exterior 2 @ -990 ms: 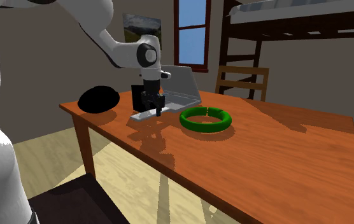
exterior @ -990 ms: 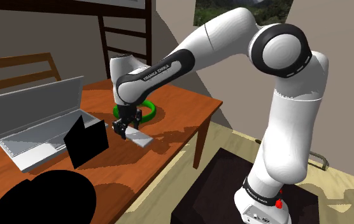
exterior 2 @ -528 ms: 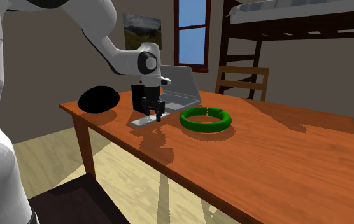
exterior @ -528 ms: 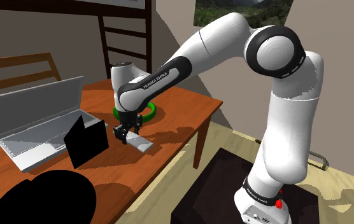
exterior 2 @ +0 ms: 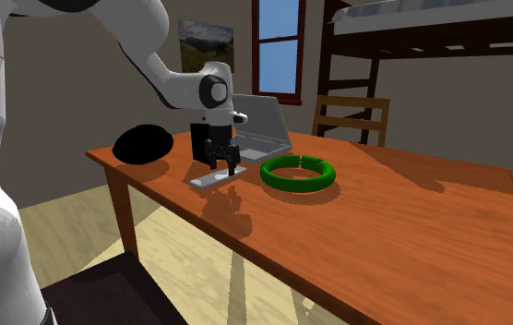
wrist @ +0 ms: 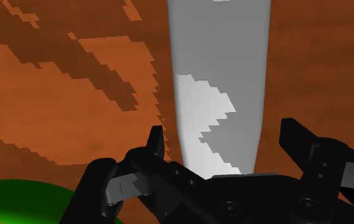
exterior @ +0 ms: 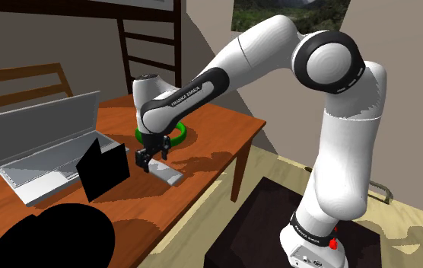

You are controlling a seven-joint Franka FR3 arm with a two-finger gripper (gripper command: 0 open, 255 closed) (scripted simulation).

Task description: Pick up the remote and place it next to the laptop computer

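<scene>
Lowered from its tilted carry of a second ago, the flat grey rectangular remote (exterior: 168, 173) now lies on the brown wooden counter (exterior: 217, 129), and the fingers (wrist: 156, 143) that clasped it have parted.

The white Franka arm (exterior: 278, 53) bends from its dark box stand (exterior: 278, 221) at the shoulder view's lower right, up and over to the left, above the counter's near edge. On the far left of that view sits the silver open laptop (exterior: 42, 145), its lid raised. A black rounded object (exterior: 50, 236) lies near the camera at the lower left. A black upright square panel (exterior: 103, 169) stands between the laptop and the remote, apart from the remote. A green ring (exterior 2: 296, 173) rests on the counter just to the right of the remote in the second exterior view.

The remote lies flat between the panel and the ring, near the laptop but separated from it by the panel. The black two-finger gripper (exterior 2: 220, 168) hangs directly over the remote's end. In the wrist view its fingers stand wide apart on either side of the grey slab, gripping nothing.
</scene>
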